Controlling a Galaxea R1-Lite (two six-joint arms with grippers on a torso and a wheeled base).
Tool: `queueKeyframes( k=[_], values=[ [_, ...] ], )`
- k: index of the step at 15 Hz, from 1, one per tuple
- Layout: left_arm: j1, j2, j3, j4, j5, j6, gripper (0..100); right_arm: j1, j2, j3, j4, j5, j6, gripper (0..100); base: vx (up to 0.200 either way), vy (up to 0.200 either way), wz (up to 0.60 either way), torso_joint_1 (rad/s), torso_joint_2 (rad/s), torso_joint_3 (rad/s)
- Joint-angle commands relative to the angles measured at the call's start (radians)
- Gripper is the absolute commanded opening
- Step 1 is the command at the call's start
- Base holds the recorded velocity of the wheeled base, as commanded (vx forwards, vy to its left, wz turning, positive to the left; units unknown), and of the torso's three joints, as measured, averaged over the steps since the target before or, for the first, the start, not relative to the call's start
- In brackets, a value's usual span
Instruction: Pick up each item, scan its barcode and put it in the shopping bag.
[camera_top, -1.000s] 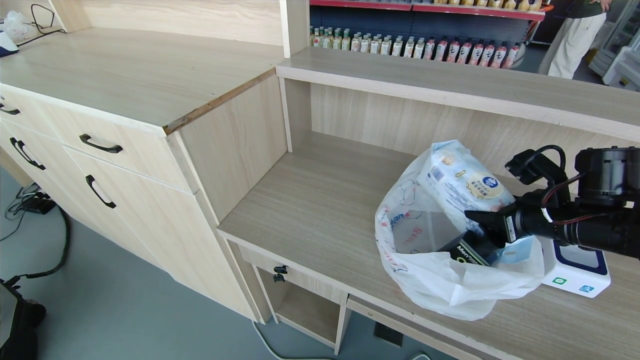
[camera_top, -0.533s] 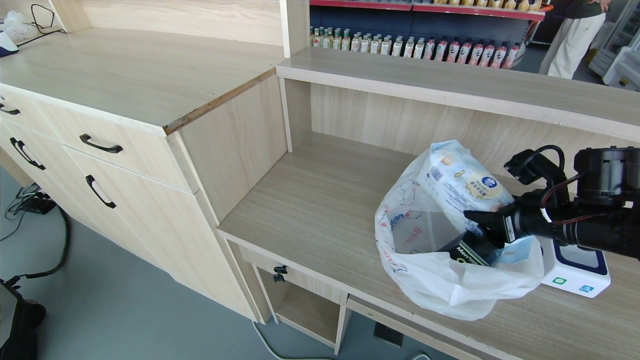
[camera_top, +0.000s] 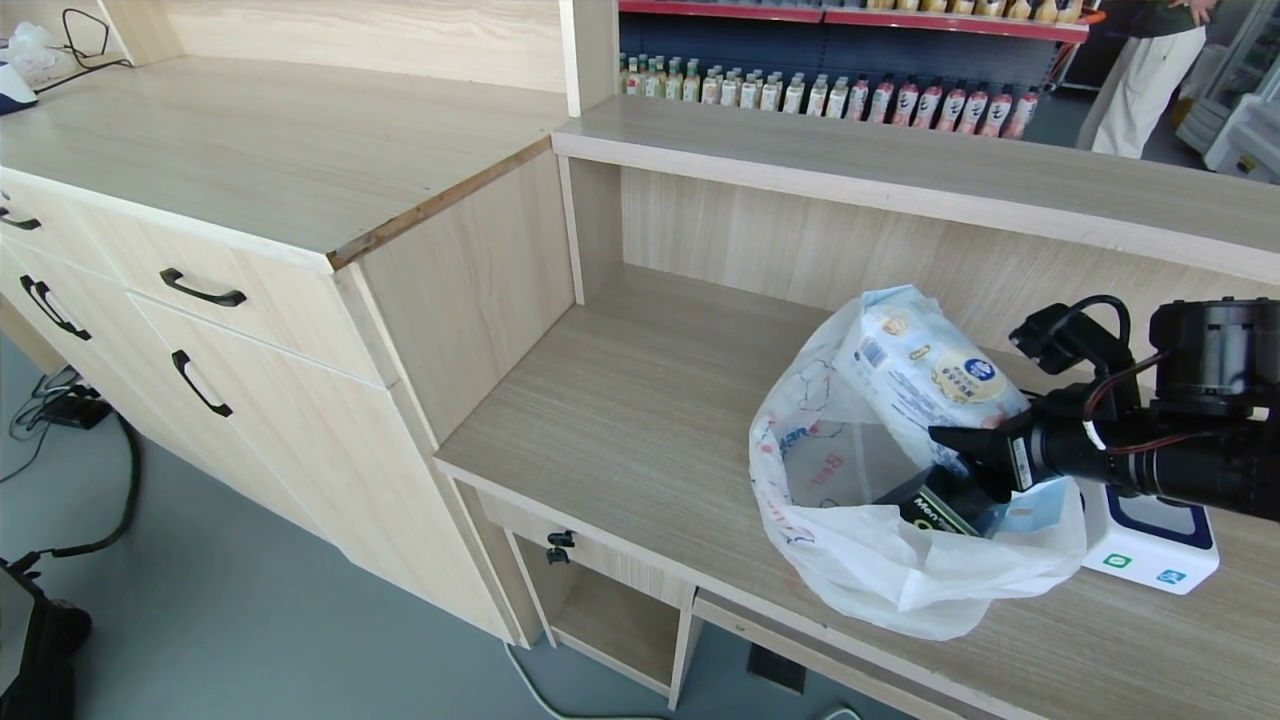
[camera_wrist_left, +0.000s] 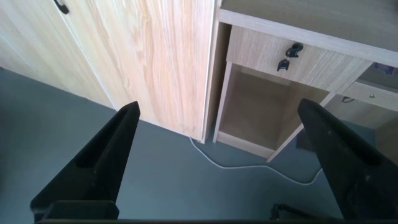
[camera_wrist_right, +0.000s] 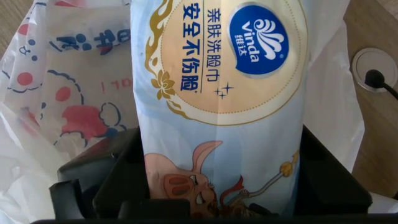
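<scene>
Slight dip into the bag

Your right gripper (camera_top: 965, 457) has sunk a touch, pinching the pale-blue soft plastic tissue pack (camera_top: 925, 370) upright inside the white printed plastic shopping bag (camera_top: 900, 575), beside a black box (camera_top: 935, 510), on the pale wood bench (camera_top: 640, 400). Your left gripper (camera_wrist_left: 217, 104) hangs spread above the grey floor (camera_wrist_left: 168, 180).

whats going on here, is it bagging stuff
Yes. The right gripper is shut on a pale blue tissue pack, holding it with its lower end inside the white shopping bag on the wooden counter. A black box already lies in the bag, and a small white and blue device sits beside it. The left gripper hangs open down by the counter's front, holding nothing.
</scene>
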Motion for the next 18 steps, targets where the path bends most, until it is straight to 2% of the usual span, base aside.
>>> queueKeyframes(
  k=[1,8,9,15,18],
  values=[
    [0.0,0.0,0.0,0.0,0.0,0.0,100,0.0,0.014,0.006,0.003,-0.001,-0.001,0,0.0,0.0,0.0,0.0,0.0,0.0],
    [0.0,0.0,0.0,0.0,0.0,0.0,100,-0.002,0.014,0.003,-0.001,-0.001,-0.001,0,0.0,0.0,0.0,0.0,0.0,0.0],
    [0.0,0.0,0.0,0.0,0.0,0.0,100,-0.002,0.013,0.0,-0.004,-0.001,-0.001,100,0.0,0.0,0.0,0.0,0.0,0.0],
    [0.0,0.0,0.0,0.0,0.0,0.0,100,0.003,-0.007,-0.034,-0.048,0.001,-0.003,100,0.0,0.0,0.0,0.0,0.0,0.0],
    [0.0,0.0,0.0,0.0,0.0,0.0,100,0.032,-0.04,-0.103,-0.093,0.042,-0.003,100,0.0,0.0,0.0,0.0,0.0,0.0]
  ],
)
